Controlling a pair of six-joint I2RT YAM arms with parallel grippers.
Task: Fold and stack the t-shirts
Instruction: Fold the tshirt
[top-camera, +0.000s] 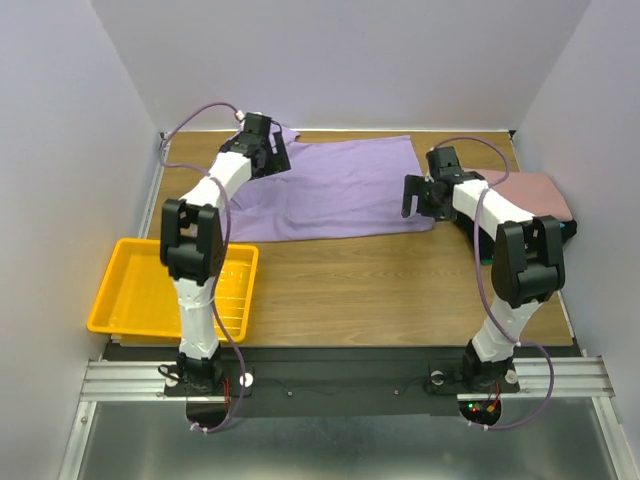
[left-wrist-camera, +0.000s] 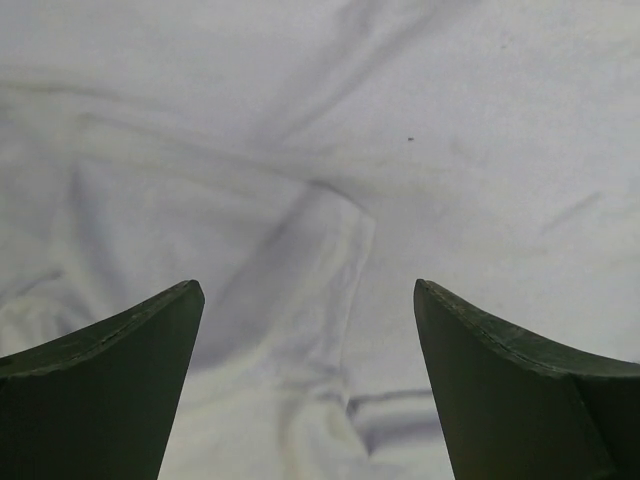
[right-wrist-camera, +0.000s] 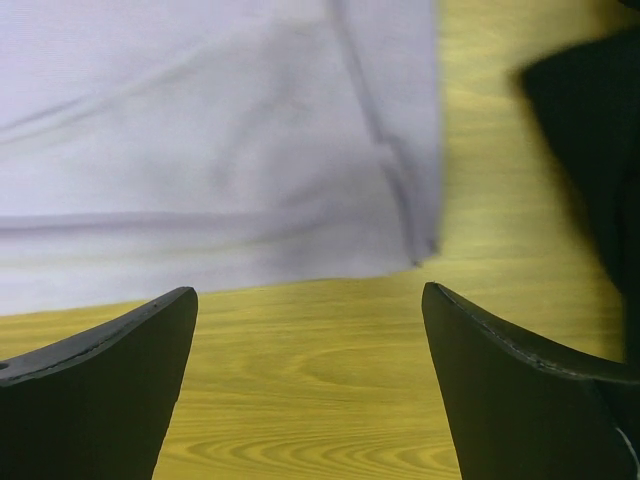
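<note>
Item: lavender-purple short-sleeved cotton t-shirt (top-camera: 340, 185), laid flat across the far half of the wood-grain table (top-camera: 400, 280), long side parallel to the far edge, with shallow creases toward its left end. It is not yet a compact fold and not yet on the pile. Companion piece: folded dusty-pink cloth shirt (top-camera: 535, 190), at the right edge of the table, resting on darker folded cloth that cannot be made out in full. A black cloth mass (right-wrist-camera: 590, 120) at the margin of the right wrist view is probably part of that pile. Left pincer (left-wrist-camera: 310, 295): above the shirt's far left portion, jaws spread wide, nothing between them, rumpled cloth directly below. Right pincer (right-wrist-camera: 310, 295): near the shirt's near right corner, jaws likewise spread and holding nothing, bare wood beneath. Accessory: yellow ribbed plastic tray (top-camera: 130, 300), near left corner of the table, apart from the shirt. Handling note, as judgement: the fold in hand appears unfinished. Each pincer should close on a hem edge through every layer, lift only slightly, travel together so the edges align, and press out the left-end creases before the shirt joins the pink pile.
</note>
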